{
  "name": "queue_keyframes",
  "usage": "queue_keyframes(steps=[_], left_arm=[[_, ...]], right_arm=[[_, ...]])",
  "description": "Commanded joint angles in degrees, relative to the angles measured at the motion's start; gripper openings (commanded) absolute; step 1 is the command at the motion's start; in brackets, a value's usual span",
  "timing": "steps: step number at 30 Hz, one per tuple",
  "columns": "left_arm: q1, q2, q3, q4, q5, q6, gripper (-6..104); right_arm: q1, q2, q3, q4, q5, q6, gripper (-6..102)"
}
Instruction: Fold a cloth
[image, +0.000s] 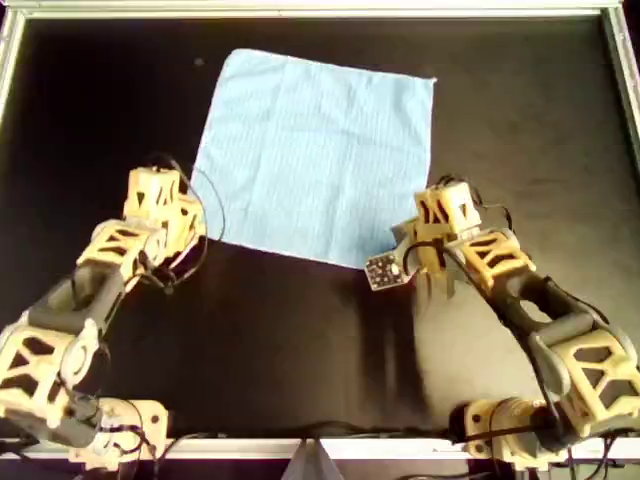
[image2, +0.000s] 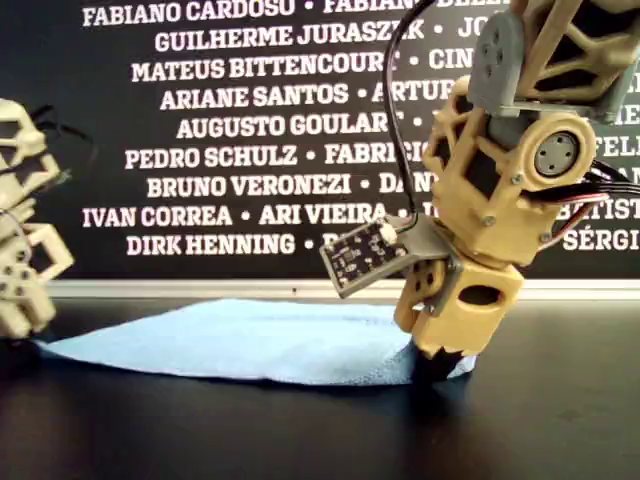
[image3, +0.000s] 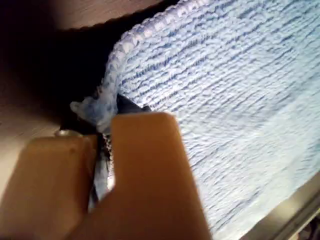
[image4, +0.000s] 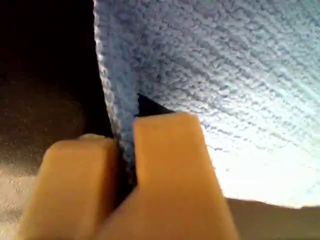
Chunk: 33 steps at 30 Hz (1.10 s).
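Black bench (image: 300, 340) with a metal rim. Cloth (image: 315, 155), pale blue, lies spread flat on the far half of the bench, near the far edge, tilted a bit. Two tan arms reach in from the near edge, one at each near corner of the cloth.

My first gripper (image3: 102, 165): jaws closed tight, pinching a cloth corner, fabric bunched between them. My second gripper (image4: 125, 165): jaws closed on the cloth's hemmed edge. Which arm is which in the overhead view: can't tell.
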Motion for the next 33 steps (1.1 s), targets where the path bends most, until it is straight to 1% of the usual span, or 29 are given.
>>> queue_keyframes(steps=[1,9,13,17,19,21,23,25,26,27,29,31,32,33], left_arm=[[-1.2,7.7,4.2,0.9,0.2,0.3,-2],[-1.2,20.6,16.3,0.9,0.2,0.3,-2],[-1.2,24.6,19.3,0.9,0.2,-0.4,-2],[-1.7,26.7,22.1,1.0,0.2,-0.5,-2],[-3.3,27.5,23.9,1.0,0.2,-0.5,-2],[-5.8,28.0,25.8,1.0,0.2,-0.5,-2],[-8.3,28.6,26.6,1.0,0.2,0.1,-2],[-9.6,28.7,25.8,0.9,0.2,0.2,-2],[-9.7,28.7,25.7,0.8,0.1,0.3,-2],[-9.1,28.7,25.5,0.4,0.1,0.3,-2],[-8.9,28.7,24.4,-0.4,-1.0,0.4,-2],[-8.8,27.6,21.4,-0.4,-1.1,0.4,-2],[-8.5,27.4,19.9,-0.4,-1.1,0.4,-2],[-7.6,27.1,18.4,-0.4,-1.1,0.4,-2]], right_arm=[[-0.6,7.7,-0.9,-2.3,-0.2,-0.26,2],[-0.6,14.1,5.1,-2.2,-0.2,-0.26,2],[-0.6,14.4,8.8,-2.2,-0.2,-0.26,2],[-0.6,14.6,11.0,-2.2,-0.2,-0.26,2],[-0.7,14.6,11.9,-2.2,-0.1,-0.35,2],[-0.7,14.6,12.3,-2.2,-0.1,-0.35,2],[-0.7,14.5,11.6,-2.2,-0.1,-0.35,2],[-1.0,14.5,10.7,-2.3,0.0,-0.35,2],[-1.2,14.5,10.5,-2.3,0.0,-0.35,2],[-1.5,14.5,10.3,-2.4,0.0,-0.35,2],[-1.6,14.3,8.6,-2.4,0.0,-1.05,2],[-1.8,14.1,6.9,-2.4,0.0,-1.23,2],[-2.3,14.2,5.6,-2.4,0.0,-1.32,2],[-2.9,14.2,4.1,-2.4,0.0,-1.32,2]])
